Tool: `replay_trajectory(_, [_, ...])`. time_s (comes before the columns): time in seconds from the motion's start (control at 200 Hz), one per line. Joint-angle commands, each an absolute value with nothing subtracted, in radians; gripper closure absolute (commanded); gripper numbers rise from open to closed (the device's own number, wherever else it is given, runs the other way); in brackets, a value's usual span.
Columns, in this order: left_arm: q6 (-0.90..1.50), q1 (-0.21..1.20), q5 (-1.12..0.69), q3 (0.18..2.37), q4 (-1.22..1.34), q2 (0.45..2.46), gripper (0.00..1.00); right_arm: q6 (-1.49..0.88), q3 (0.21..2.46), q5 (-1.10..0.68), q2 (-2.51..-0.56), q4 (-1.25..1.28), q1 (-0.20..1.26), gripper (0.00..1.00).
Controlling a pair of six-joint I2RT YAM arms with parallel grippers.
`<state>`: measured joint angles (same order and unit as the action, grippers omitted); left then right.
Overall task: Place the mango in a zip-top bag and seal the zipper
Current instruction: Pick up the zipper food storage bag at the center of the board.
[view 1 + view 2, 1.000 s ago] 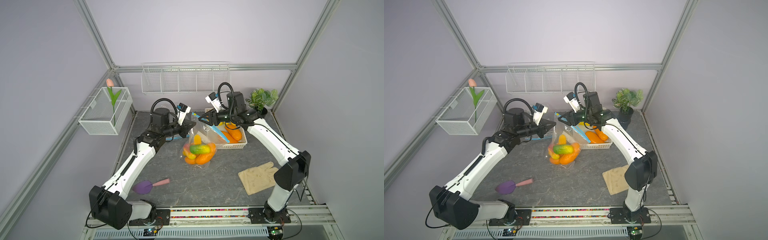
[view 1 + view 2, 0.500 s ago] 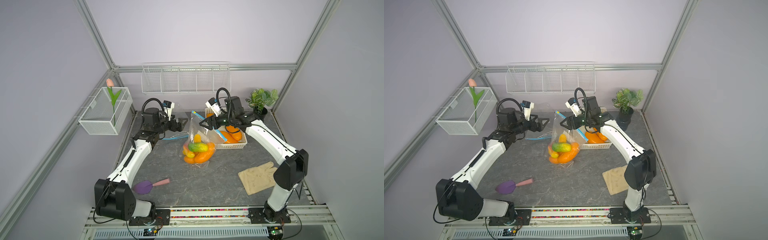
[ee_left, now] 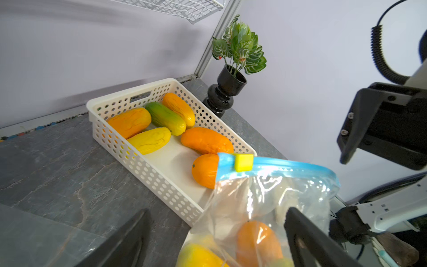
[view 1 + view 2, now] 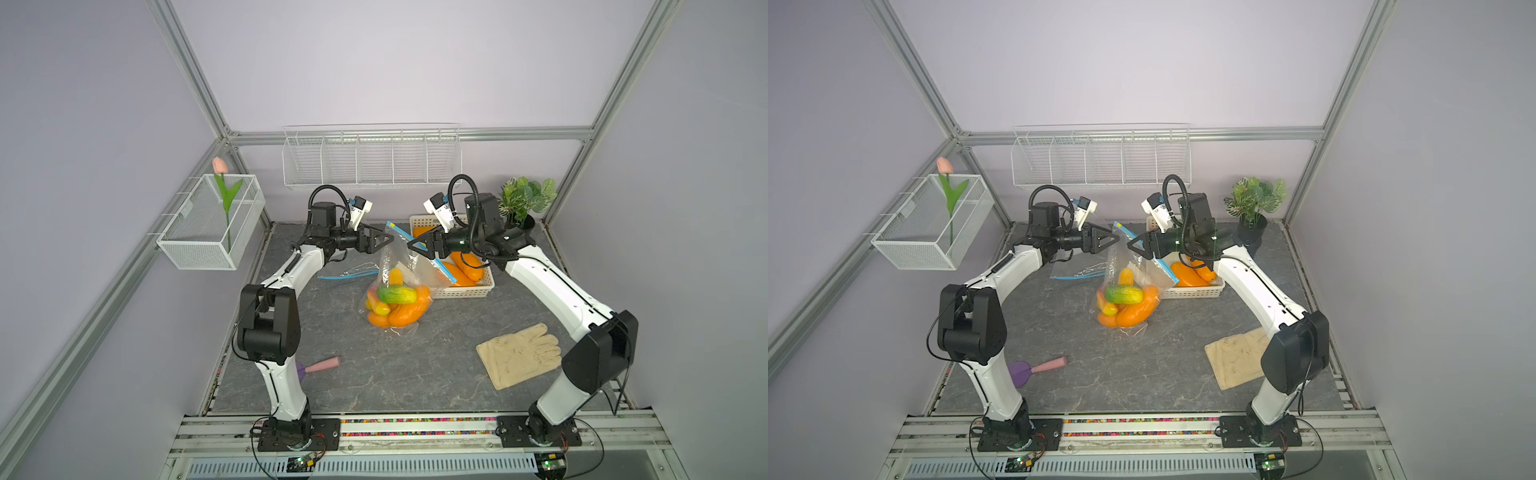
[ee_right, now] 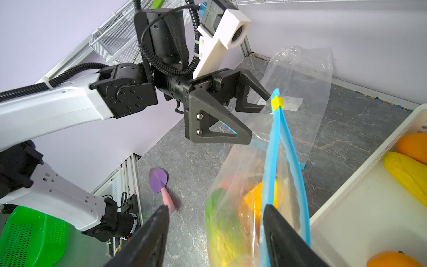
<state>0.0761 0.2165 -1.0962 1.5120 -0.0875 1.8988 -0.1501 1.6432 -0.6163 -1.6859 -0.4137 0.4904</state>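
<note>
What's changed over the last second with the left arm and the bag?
The left gripper let go of the zip-top bag, drew back towards its own side, then came in again, jaws open, at the yellow slider end. Right gripper shifted slightly; mangoes and basket stayed put.

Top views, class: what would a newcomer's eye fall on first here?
A clear zip-top bag stuffed with orange, yellow and green mangoes stands mid-table. The left pincer and right pincer flank its top, jaws open. A white basket holding more mangoes sits beside it, on the robot's right.
</note>
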Motion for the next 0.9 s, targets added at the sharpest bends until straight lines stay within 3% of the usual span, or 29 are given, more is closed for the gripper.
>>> replay_trajectory(0.0, [0.055, 0.225, -1.197, 1.552, -0.080, 1.920, 0.29, -0.162, 1.620, -0.637, -1.664, -0.387, 0.478, 0.33])
replay_trajectory(0.31, [-0.038, 0.242, -1.223, 1.581, -0.202, 1.916, 0.74, -0.202, 1.656, -0.629, -1.693, -0.379, 0.458, 0.34])
replay_trajectory(0.35, [-0.035, 0.241, -1.221, 1.581, -0.204, 1.910, 0.85, -0.197, 1.674, -0.616, -1.703, -0.398, 0.457, 0.33])
replay_trajectory(0.38, [-0.033, 0.241, -1.212, 1.580, -0.204, 1.902, 1.00, -0.191, 1.691, -0.608, -1.713, -0.414, 0.457, 0.33])
replay_trajectory(0.58, [-0.019, 0.241, -1.168, 1.544, -0.204, 1.813, 1.00, -0.120, 1.839, -0.569, -1.804, -0.542, 0.480, 0.21])
replay_trajectory(0.82, [-0.046, 0.250, -1.119, 1.437, -0.191, 1.637, 1.00, -0.056, 2.065, -0.659, -1.949, -0.667, 0.519, 0.21])
replay_trajectory(0.9, [-0.070, 0.253, -1.106, 1.431, -0.222, 1.609, 1.00, -0.044, 2.106, -0.720, -1.976, -0.680, 0.533, 0.28])
